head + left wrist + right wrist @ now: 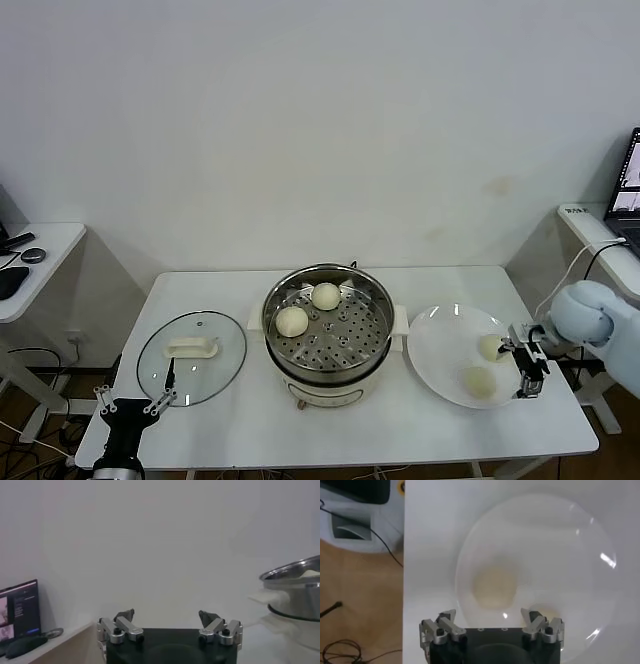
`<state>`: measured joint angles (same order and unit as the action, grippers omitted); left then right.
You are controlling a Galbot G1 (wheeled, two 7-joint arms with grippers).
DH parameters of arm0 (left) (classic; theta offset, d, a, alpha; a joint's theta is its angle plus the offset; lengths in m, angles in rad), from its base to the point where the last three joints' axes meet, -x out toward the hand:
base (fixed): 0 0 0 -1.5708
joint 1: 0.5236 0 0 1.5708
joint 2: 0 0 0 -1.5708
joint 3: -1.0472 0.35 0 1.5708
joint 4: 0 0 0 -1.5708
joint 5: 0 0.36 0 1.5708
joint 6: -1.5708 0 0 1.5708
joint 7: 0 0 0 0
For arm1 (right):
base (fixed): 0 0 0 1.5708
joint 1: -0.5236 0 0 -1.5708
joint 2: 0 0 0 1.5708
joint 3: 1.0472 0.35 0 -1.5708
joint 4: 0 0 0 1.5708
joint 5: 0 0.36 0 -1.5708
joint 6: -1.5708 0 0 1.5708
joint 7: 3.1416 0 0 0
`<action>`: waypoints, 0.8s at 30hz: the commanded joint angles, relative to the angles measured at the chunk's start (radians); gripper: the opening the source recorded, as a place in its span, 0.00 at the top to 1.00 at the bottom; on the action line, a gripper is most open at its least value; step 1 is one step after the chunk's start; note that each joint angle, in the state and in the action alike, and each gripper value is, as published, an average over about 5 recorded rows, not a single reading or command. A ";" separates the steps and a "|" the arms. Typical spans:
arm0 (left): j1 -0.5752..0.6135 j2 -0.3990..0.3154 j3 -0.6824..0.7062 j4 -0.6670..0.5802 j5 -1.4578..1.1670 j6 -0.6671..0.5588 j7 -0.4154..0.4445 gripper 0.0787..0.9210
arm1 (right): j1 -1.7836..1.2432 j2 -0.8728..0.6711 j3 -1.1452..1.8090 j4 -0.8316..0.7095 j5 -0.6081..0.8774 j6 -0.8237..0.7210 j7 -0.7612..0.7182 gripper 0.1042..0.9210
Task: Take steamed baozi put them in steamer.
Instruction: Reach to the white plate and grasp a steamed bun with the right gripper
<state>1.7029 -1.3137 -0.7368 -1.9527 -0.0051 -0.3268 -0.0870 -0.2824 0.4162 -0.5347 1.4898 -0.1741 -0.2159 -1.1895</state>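
Note:
The steamer (327,335) stands mid-table with two baozi on its perforated tray, one at the left (292,321) and one at the back (326,295). Two more baozi (491,346) (479,380) lie on the white plate (440,340) to its right. My right gripper (528,368) hangs open and empty over the plate's right edge, beside these two. In the right wrist view the gripper (489,616) is open above one baozi (494,587); the other baozi (543,611) is partly hidden by a finger. My left gripper (130,398) is parked open at the table's front left corner.
A round glass lid (192,356) with a white handle lies flat left of the steamer. The left wrist view shows the open left gripper (166,616) and the steamer's side (295,587). Side tables stand at far left and far right.

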 commanded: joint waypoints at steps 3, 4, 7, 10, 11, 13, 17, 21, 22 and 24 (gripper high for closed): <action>0.006 -0.005 -0.011 0.003 0.002 -0.005 -0.002 0.12 | -0.054 0.111 0.041 -0.115 -0.053 0.037 0.033 0.12; 0.007 -0.005 -0.013 0.004 0.002 -0.007 -0.003 0.12 | -0.038 0.123 0.027 -0.120 -0.049 0.037 0.034 0.12; 0.008 -0.006 -0.017 0.008 0.002 -0.010 -0.005 0.12 | -0.006 0.155 -0.008 -0.130 -0.041 0.033 0.038 0.12; 0.007 -0.007 -0.021 0.011 0.002 -0.012 -0.007 0.12 | 0.015 0.178 -0.032 -0.136 -0.038 0.025 0.038 0.12; 0.007 -0.008 -0.023 0.011 0.002 -0.012 -0.007 0.12 | 0.020 0.183 -0.039 -0.137 -0.038 0.022 0.036 0.12; 0.006 -0.008 -0.025 0.011 0.001 -0.012 -0.008 0.12 | 0.025 0.188 -0.050 -0.139 -0.042 0.015 0.031 0.12; 0.005 -0.010 -0.026 0.013 0.001 -0.013 -0.009 0.12 | 0.026 0.193 -0.057 -0.144 -0.054 0.004 0.019 0.13; 0.003 -0.010 -0.026 0.016 0.001 -0.013 -0.009 0.12 | 0.022 0.194 -0.056 -0.146 -0.068 -0.013 0.003 0.22; 0.003 -0.011 -0.026 0.016 0.001 -0.013 -0.009 0.12 | 0.021 0.194 -0.056 -0.145 -0.070 -0.017 -0.002 0.25; 0.003 -0.010 -0.026 0.016 0.000 -0.013 -0.009 0.12 | 0.020 0.192 -0.054 -0.143 -0.073 -0.026 -0.013 0.31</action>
<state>1.7057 -1.3237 -0.7624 -1.9371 -0.0045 -0.3393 -0.0958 -0.2725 0.5821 -0.5733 1.3618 -0.2304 -0.2248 -1.1867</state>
